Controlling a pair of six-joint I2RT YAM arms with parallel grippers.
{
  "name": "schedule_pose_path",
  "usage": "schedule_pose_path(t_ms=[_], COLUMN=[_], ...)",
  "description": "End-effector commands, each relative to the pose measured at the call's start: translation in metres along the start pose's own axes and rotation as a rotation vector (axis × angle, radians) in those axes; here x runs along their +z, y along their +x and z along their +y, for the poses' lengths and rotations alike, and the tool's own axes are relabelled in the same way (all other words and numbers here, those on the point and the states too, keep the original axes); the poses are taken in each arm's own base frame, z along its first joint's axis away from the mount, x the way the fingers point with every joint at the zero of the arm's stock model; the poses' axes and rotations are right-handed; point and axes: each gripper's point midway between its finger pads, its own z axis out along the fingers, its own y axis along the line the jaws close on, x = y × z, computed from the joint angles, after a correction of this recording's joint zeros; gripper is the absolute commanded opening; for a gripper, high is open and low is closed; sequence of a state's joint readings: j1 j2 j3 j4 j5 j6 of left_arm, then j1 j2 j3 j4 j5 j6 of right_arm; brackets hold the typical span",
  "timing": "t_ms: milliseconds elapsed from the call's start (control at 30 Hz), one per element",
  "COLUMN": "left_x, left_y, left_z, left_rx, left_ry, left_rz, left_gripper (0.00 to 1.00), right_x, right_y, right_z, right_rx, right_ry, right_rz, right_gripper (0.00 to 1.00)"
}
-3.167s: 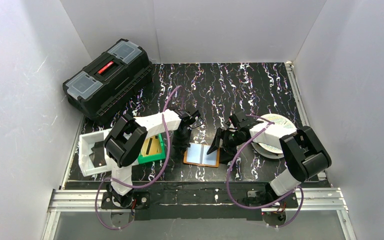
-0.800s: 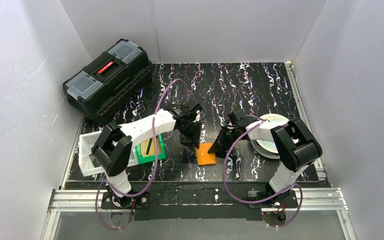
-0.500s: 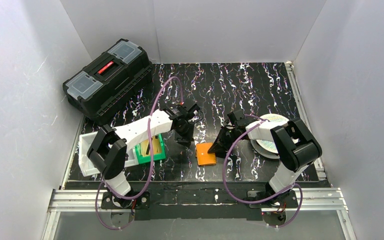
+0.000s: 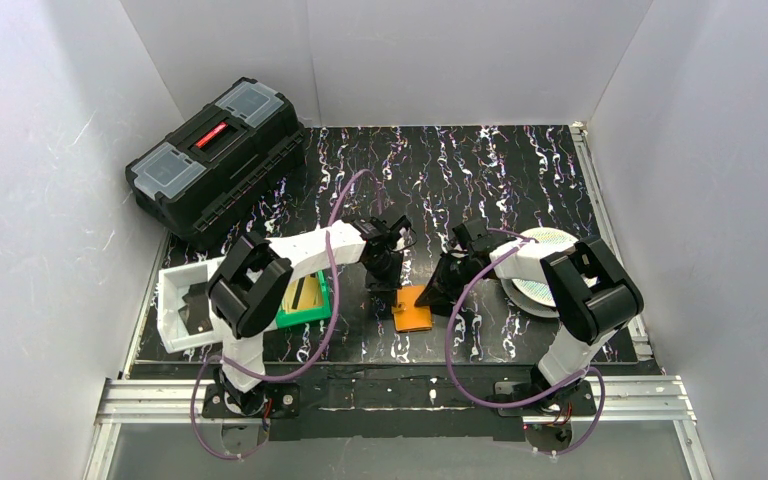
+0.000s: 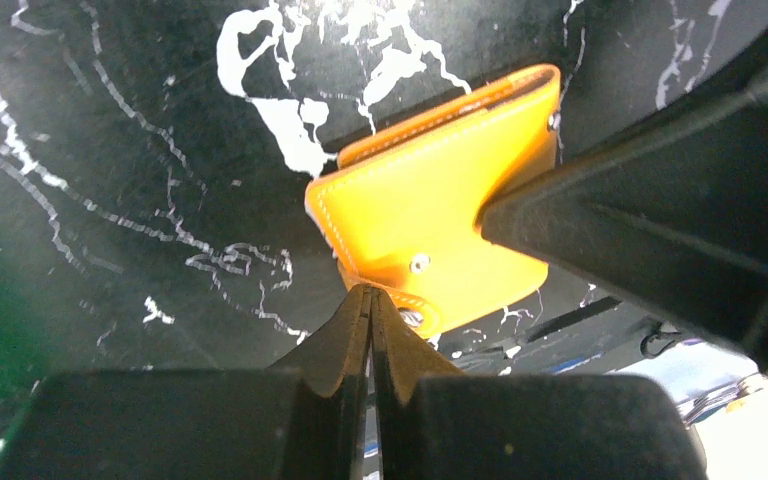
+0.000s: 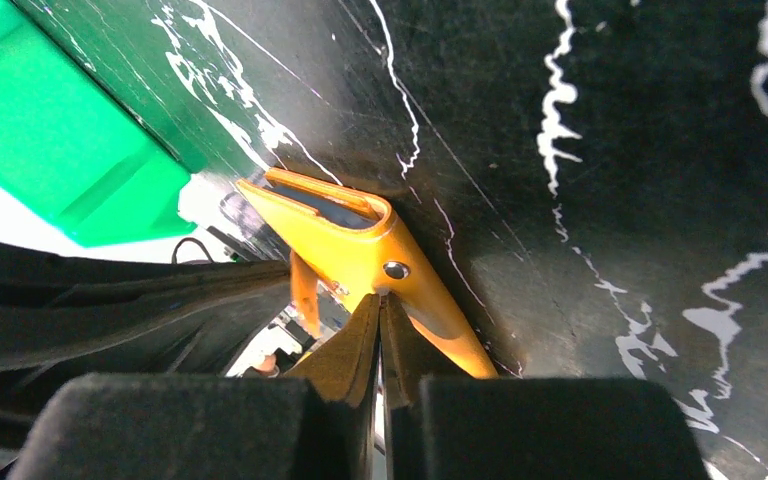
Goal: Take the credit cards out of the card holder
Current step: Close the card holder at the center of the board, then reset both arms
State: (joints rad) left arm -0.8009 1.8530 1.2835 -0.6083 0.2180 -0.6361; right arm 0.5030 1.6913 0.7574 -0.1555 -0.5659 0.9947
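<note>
Our left gripper (image 5: 368, 295) has its jaws pressed together, with the folded orange wallet (image 5: 430, 200) touching their tips just ahead. Our right gripper (image 6: 378, 305) has its jaws closed too, tips against the wallet's edge.

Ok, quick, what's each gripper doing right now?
Left gripper: closed, tips at the edge of the folded orange leather-like card holder; a pinch cannot be told.
Right gripper: closed, tips against it; grip cannot be told.

Card holder (image 4: 412, 308) folded shut; left hand (image 5: 370, 300) back, closed.
</note>
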Motion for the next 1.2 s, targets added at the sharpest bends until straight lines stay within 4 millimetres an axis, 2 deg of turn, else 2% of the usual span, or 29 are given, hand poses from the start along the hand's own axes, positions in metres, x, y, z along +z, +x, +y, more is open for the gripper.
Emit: schedule_pose_path(t_ms=[0, 167, 367, 567, 733, 867, 1000, 1100, 1133, 1167], left_x=[0.007, 0.016, 0.007, 0.001, -0.011, -0.033, -0.069, -0.107, -0.119, -0.133], left_y=[0.002, 0.004, 0.001, -0.001, -0.007, -0.020, -0.035, -0.047, -0.051, -0.054], left_z=[-0.011, -0.006, -0.005, -0.006, -0.010, -0.020, -0.027, -0.026, -0.025, -0.023], left_rx=[0.001, -0.015, -0.003, 0.013, 0.032, 0.063, 0.070, 0.068, 0.067, 0.067], left_ry=[0.050, 0.035, 0.019, 0.014, 0.018, 0.026, 0.031, 0.030, 0.030, 0.029], left_rz=[0.029, 0.048, 0.028, 0.018, -0.006, -0.055, -0.133, -0.237, -0.271, -0.309], left_gripper=[0.00, 0.00, 0.00, 0.00, 0.00, 0.00, 0.02, 0.11, 0.23, 0.30], right_x=[0.005, 0.004, -0.009, -0.050, -0.086, -0.112, -0.142, -0.162, -0.169, -0.174], right_y=[-0.002, -0.001, -0.002, -0.009, -0.011, -0.012, -0.011, -0.009, -0.007, -0.006], right_z=[-0.014, -0.011, 0.007, 0.051, 0.066, 0.074, 0.089, 0.103, 0.108, 0.112], right_rx=[-0.005, -0.013, -0.065, -0.164, -0.224, -0.285, -0.348, -0.392, -0.406, -0.416], right_ry=[0.081, 0.082, 0.058, 0.003, 0.014, 0.021, 0.010, -0.024, -0.040, -0.051], right_rz=[-0.028, -0.029, -0.056, -0.172, -0.293, -0.386, -0.470, -0.529, -0.545, -0.560], right_gripper=[0.08, 0.08, 0.08, 0.14, 0.23, 0.38, 0.77, 0.96, 0.98, 0.98])
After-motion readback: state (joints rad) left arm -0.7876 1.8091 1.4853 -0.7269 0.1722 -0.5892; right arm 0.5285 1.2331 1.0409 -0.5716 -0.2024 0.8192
